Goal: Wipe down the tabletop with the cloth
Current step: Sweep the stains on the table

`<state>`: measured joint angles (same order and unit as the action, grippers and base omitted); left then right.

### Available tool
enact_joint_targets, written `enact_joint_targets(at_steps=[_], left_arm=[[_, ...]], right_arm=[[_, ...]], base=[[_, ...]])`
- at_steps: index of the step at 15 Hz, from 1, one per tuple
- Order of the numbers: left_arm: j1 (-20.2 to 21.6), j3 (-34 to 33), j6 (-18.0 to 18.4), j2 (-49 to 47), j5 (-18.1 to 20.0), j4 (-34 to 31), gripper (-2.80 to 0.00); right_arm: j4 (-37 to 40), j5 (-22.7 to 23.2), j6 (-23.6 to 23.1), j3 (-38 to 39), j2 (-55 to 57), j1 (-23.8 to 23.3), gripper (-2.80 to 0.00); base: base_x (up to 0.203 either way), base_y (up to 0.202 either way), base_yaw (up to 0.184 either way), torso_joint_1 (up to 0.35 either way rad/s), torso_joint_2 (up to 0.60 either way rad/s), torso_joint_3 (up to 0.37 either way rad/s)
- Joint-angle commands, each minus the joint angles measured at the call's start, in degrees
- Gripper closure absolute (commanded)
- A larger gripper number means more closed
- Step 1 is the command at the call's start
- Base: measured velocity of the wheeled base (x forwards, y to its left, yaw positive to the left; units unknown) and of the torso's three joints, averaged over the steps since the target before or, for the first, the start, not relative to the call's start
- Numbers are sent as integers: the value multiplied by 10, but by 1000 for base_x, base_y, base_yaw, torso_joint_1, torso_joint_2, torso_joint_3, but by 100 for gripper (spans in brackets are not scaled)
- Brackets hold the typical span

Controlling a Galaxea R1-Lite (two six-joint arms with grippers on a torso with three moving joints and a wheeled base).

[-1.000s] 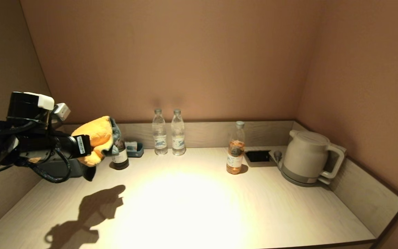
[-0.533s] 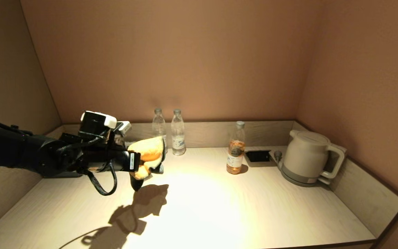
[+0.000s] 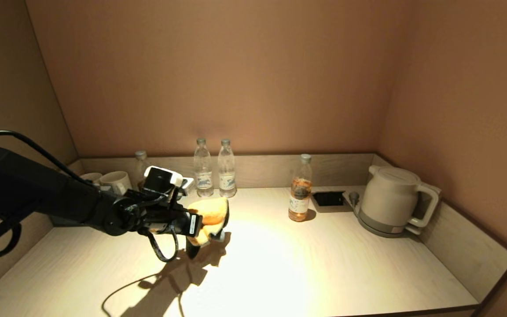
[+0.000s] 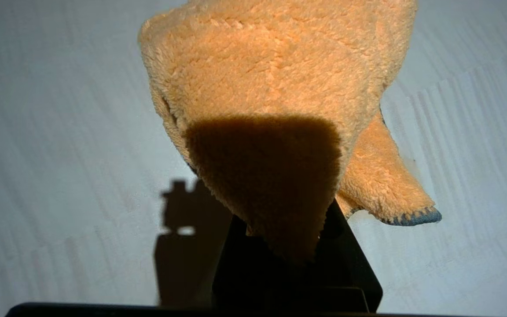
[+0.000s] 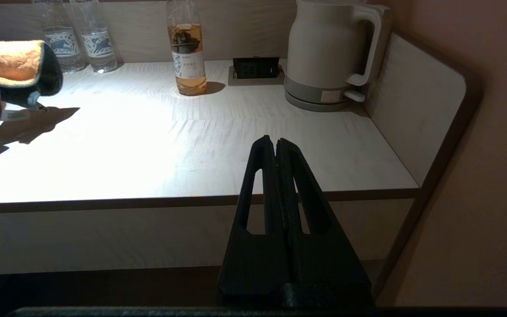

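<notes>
My left gripper (image 3: 200,229) is shut on the orange-yellow cloth (image 3: 211,215), held just above the pale wood-grain tabletop (image 3: 280,264) left of the middle. In the left wrist view the cloth (image 4: 280,88) drapes over the gripper (image 4: 286,246) and hides its fingertips; a teal-edged corner hangs to one side. The cloth also shows in the right wrist view (image 5: 11,61). My right gripper (image 5: 276,143) is shut and empty, parked in front of the table's front edge, out of the head view.
Along the back rim stand two clear water bottles (image 3: 214,169), a bottle of amber drink (image 3: 299,189), a dark socket panel (image 3: 328,199), a beige kettle (image 3: 390,200) at the right, and white mugs (image 3: 115,181) with another bottle (image 3: 140,160) at the left.
My left arm has swung from the far left toward the table's middle and lowered, carrying the cloth. The mugs at the back left have come into view.
</notes>
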<state>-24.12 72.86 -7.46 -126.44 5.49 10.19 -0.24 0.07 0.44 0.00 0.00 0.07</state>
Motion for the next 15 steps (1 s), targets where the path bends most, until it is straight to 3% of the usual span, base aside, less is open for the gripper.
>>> enact_joint_targets(at_steps=[1, 3, 5, 8, 15], left_arm=[[-13, 13, 0, -32, -1, 1, 0], [-38, 31, -1, -64, -3, -2, 0], [-37, 33, -1, -77, -4, -7, 0], [-37, 24, 3, -85, -41, -25, 0], [-45, -4, 11, -87, -54, -38, 0]], right_arm=[[0, 0, 0, 0, 0, 0, 0], [0, 1, 0, 0, 0, 0, 0], [0, 0, 0, 0, 0, 0, 0], [0, 1, 0, 0, 0, 0, 0], [0, 0, 0, 0, 0, 0, 0]], base=[[0, 0, 0, 0, 0, 0], [0, 0, 0, 0, 0, 0], [0, 0, 0, 0, 0, 0], [0, 0, 0, 0, 0, 0], [0, 0, 0, 0, 0, 0]])
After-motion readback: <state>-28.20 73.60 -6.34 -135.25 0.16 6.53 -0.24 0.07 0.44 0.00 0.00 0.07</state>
